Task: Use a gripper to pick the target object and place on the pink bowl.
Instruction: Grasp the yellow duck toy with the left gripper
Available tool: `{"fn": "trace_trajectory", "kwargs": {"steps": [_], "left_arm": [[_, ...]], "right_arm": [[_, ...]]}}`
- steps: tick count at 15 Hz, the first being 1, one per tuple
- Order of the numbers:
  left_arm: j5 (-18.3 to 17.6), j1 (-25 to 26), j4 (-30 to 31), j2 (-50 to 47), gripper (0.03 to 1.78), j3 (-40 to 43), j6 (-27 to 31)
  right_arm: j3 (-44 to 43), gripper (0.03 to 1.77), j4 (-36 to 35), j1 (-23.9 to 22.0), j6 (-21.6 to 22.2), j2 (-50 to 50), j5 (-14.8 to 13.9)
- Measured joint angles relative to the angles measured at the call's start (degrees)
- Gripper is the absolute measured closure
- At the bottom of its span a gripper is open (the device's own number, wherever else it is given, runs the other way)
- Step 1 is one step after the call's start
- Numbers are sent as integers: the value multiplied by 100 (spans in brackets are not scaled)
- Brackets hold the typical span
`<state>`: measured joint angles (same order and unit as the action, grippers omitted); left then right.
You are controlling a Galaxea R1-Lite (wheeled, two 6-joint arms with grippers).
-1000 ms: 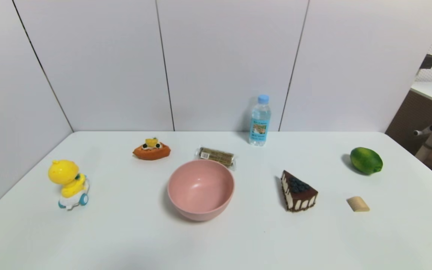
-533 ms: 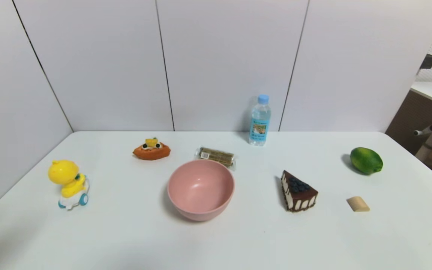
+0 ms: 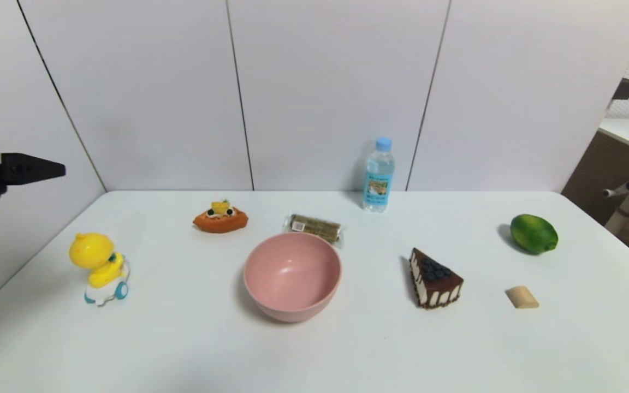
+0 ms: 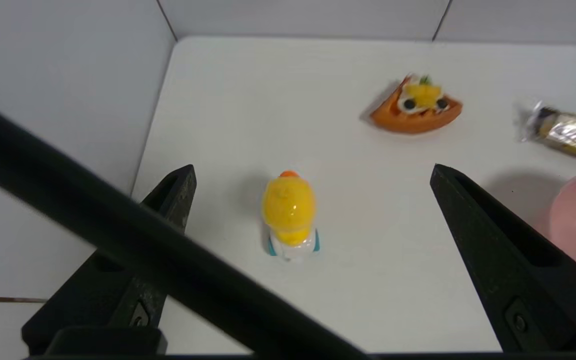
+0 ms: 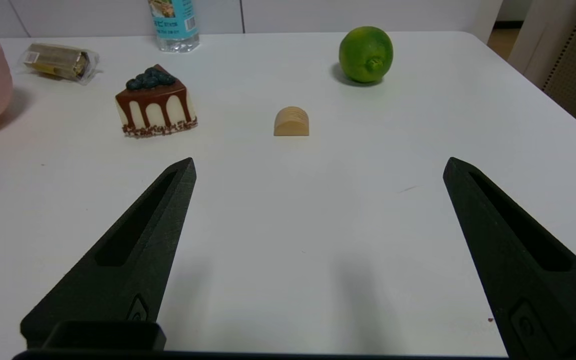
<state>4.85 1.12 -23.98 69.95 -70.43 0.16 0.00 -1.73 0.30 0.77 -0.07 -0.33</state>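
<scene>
My left gripper (image 3: 47, 170) is cut off at the left edge, newly in view, jaws spread above the duck (image 4: 288, 210). Duck sits far left on the white table (image 3: 194, 338); pink bowl (image 3: 292, 276) at centre. My right gripper (image 5: 318, 210) hangs spread near the block (image 5: 291, 121).

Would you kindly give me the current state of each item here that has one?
Left gripper: open, above the duck.
Right gripper: open, holding nothing.
Yellow duck toy: upright on table.
Pink bowl: upright, empty.
Water bottle: upright, capped.
Snack bar: wrapped.
</scene>
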Motion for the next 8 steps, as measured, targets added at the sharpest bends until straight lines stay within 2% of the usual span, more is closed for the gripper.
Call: {"fn": "trace_trajectory", "kwargs": {"steps": [4,8], "left_arm": [[446,160,-228,1114,12,-140,-27],[446,273,-546,1932,12,-193,-87]], "right_arm": [[0,9,2,0,2,0,-2],[0,9,2,0,0,0,0]]}}
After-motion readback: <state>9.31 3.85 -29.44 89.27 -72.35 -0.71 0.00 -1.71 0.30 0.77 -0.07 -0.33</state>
